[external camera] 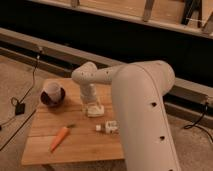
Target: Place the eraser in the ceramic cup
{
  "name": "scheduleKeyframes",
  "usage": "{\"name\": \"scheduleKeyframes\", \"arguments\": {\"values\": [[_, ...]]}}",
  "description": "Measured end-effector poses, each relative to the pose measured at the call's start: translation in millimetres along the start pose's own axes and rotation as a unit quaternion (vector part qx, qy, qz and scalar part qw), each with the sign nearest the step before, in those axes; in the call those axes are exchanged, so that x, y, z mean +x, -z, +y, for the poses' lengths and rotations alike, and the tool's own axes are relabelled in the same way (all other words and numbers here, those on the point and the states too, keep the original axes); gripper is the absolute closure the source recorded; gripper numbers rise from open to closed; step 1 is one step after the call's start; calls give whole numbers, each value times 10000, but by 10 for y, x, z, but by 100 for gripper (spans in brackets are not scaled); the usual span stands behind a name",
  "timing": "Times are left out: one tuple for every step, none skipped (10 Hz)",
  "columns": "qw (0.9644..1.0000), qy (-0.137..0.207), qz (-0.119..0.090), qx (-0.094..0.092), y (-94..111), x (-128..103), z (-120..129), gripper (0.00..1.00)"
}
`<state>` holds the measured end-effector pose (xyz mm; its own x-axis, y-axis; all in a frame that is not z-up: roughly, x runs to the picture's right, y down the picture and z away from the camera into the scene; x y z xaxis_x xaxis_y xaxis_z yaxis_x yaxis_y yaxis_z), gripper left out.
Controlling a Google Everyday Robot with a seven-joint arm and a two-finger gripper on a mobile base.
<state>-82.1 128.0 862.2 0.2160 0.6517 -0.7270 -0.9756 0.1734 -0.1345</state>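
It looks like a robot test room, not a home. A big white robot arm (pixel 142 100) reaches over a small light wooden table (pixel 85 145), its gripper (pixel 94 107) low above the top. Black cables (pixel 30 88) cross the bare speckled floor (pixel 12 75) by long grey metal rails (pixel 50 46).

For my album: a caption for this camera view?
Gripper at the eraser on a wooden table, ceramic cup nearby.
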Motion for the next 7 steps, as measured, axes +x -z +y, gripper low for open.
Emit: {"name": "scheduleKeyframes", "arguments": {"values": [[10000, 25, 28, -10, -54, -29, 12, 35], [10000, 45, 75, -11, -128, -61, 15, 35], [9999, 56, 124, 8, -188, -73, 6, 35], [9998, 65, 166, 32, -231, -77, -4, 35], [9997, 82, 227, 80, -288, -83, -11, 35], [9995, 91, 272, 120, -324, -86, -14, 35], [9993, 105, 309, 156, -351, -87, -14, 38]]}}
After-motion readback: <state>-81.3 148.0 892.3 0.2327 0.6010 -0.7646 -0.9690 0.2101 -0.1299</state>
